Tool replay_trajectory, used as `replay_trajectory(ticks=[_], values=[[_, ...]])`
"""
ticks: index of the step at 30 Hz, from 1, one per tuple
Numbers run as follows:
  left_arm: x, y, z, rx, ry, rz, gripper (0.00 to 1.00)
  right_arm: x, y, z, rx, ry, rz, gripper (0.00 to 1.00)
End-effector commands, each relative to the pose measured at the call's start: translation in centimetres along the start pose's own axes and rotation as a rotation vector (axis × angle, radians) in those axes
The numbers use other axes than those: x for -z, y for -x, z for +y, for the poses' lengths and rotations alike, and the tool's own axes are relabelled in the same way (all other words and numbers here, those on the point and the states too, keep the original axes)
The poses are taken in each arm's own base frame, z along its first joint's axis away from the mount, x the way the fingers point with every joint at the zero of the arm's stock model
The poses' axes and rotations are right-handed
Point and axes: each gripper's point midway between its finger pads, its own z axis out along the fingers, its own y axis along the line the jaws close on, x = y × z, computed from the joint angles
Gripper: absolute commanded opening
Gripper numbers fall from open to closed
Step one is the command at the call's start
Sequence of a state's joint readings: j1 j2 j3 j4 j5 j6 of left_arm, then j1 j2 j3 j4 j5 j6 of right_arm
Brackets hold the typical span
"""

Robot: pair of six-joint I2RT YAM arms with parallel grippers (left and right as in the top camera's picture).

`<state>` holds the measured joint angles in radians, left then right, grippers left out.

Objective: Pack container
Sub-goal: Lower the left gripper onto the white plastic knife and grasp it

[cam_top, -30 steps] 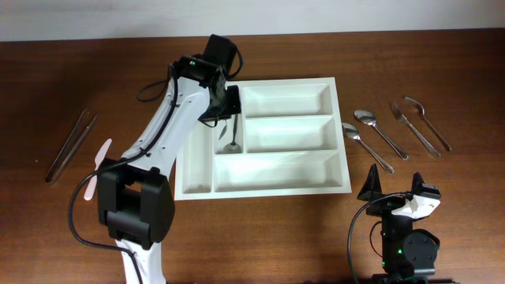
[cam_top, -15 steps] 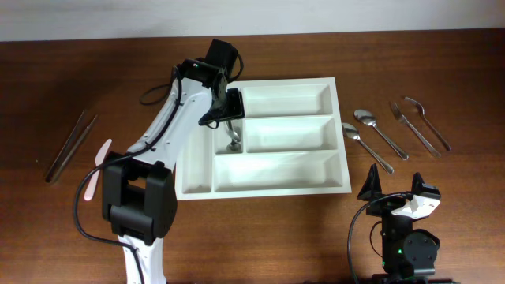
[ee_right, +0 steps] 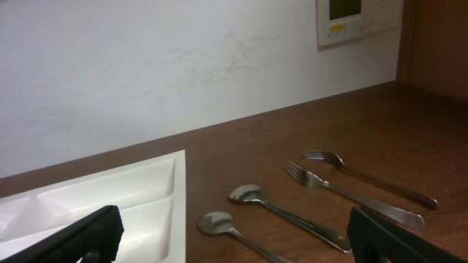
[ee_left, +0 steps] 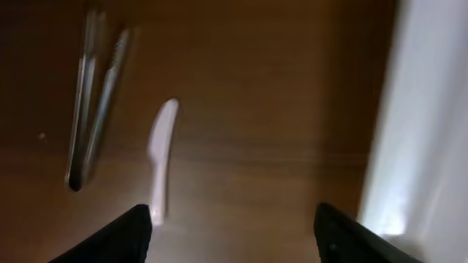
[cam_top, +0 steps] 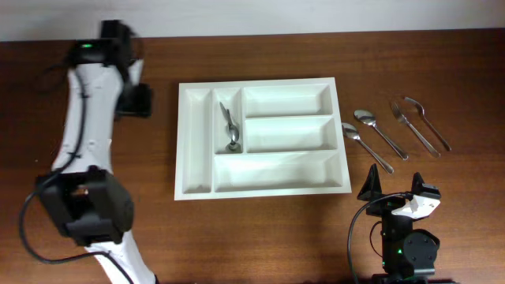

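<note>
The white container (cam_top: pixel 201 142) lies mid-table, and a metal utensil (cam_top: pixel 230 130) rests in its second narrow compartment. My left gripper (cam_top: pixel 136 100) hovers left of the container, open and empty. In the left wrist view the left gripper (ee_left: pixel 232 219) hangs over the wood by the white knife and the tongs, with the container's edge (ee_left: pixel 420 131) at the right. My right gripper (cam_top: pixel 394 188) sits open at the front right, off the container's corner. From the right wrist view, the right gripper (ee_right: pixel 234 226) faces two spoons (ee_right: pixel 252 194) and two forks (ee_right: pixel 344 188), with the container (ee_right: pixel 110 190) on its left.
Metal tongs (ee_left: pixel 91 102) and a white plastic knife (ee_left: pixel 159 157) lie on the wood left of the container. Right of it lie two spoons (cam_top: pixel 367 118) and two forks (cam_top: pixel 402 114). A white wall (ee_right: pixel 183 73) borders the far table edge.
My left gripper opened, left the metal utensil in the narrow compartment, and swung left away from the container. The right arm has not moved.
</note>
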<state>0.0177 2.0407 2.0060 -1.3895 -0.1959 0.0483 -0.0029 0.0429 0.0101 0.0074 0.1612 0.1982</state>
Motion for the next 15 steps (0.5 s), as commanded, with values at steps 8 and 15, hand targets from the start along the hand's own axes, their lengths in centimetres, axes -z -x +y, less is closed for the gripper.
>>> replay_trajectory(ticks=[8,15], values=[[-1.0,-3.9,9.6,0.122,-0.249,0.001,0.72,0.0,0.1,-0.2,0.009,-0.013,-0.009,0.99],[1.6,-7.2,12.1,0.216,-0.407,-0.131,0.72,0.0,0.1,-0.2,0.009,-0.013,-0.009,0.99]])
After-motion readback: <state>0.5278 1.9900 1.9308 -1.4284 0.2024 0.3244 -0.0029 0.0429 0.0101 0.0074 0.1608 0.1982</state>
